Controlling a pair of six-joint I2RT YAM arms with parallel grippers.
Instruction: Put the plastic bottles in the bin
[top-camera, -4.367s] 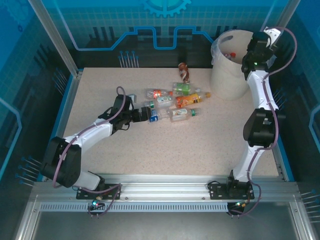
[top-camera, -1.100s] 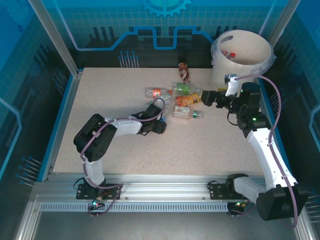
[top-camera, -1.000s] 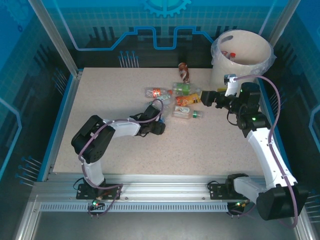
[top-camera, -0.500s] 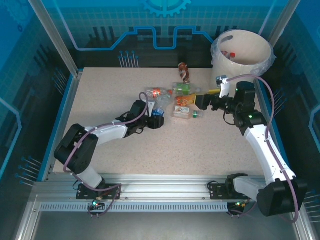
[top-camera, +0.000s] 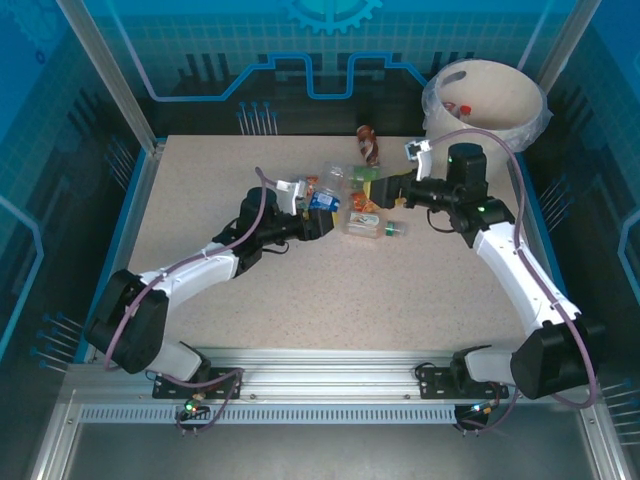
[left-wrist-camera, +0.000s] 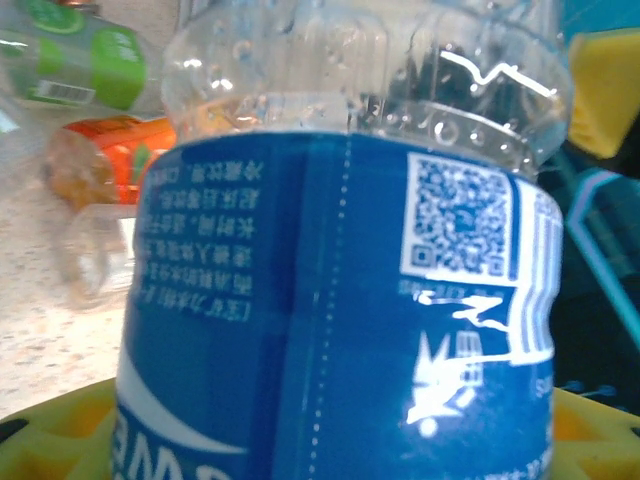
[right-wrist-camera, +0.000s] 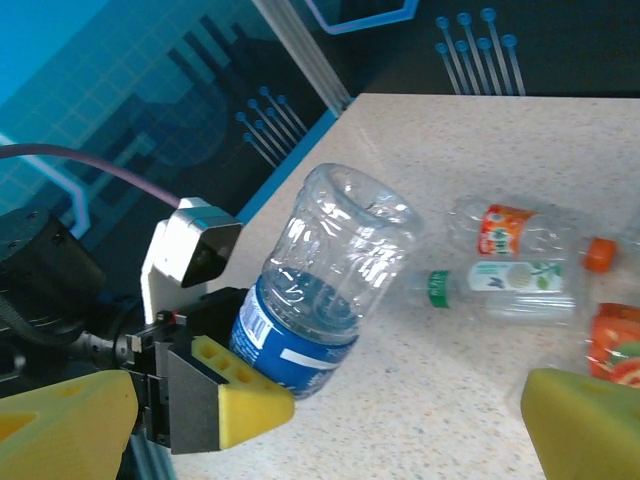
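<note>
Since half a second ago, the left gripper (top-camera: 320, 212) has risen off the table (top-camera: 400, 290) with the blue-labelled bottle (top-camera: 324, 196) clamped between its yellow pads (left-wrist-camera: 590, 430). The right gripper (top-camera: 386, 190) has slid leftward and now hangs just over the remaining bottles (top-camera: 368, 218).

The overhead view places the lifted bottle at the left edge of that cluster. It is well apart from the bin (top-camera: 505, 95), which stands at the table's far right corner with a red-capped bottle (top-camera: 461, 108) inside.

The left wrist view adds the label's QR code (left-wrist-camera: 462, 215) and white print at close range. An orange-labelled bottle (left-wrist-camera: 100, 165) and a green-labelled bottle (left-wrist-camera: 85, 65) lie on the table behind.

The right wrist view shows what the others do not. The held bottle is tilted with its broad clear end uppermost and its lower part sunk in the left gripper. The right fingers (right-wrist-camera: 60, 420) are spread wide with nothing between them.
</note>
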